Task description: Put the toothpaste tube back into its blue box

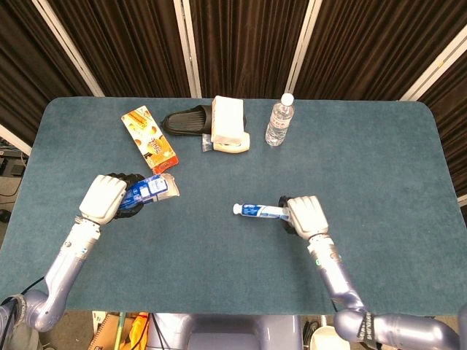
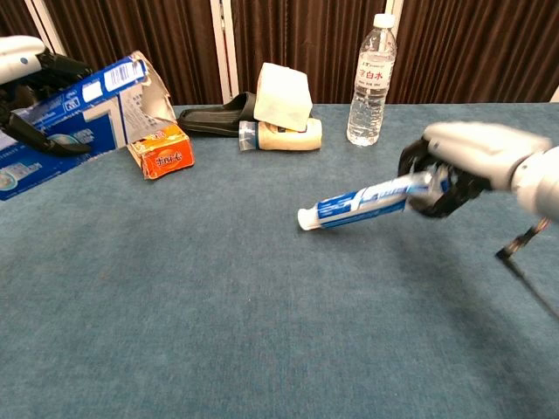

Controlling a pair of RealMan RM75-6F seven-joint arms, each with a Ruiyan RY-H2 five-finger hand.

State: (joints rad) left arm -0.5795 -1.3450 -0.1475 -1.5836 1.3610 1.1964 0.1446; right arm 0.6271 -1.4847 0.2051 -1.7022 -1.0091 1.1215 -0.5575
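Toothpaste tube (image 2: 367,200), soft and light, was gripped at its crimped tail by right robot hand (image 2: 463,166); left robot hand (image 1: 108,198) held blue box (image 2: 70,109).

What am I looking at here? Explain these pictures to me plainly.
A two-armed robot at a blue table, with fingered hands. One picture looks down from its head, the other forward from its chest. The left hand holds the open blue box. The right hand grips the toothpaste tube at its tail, cap end tilted down. Further back lie an orange carton, a black slipper, a white pack and an upright water bottle.
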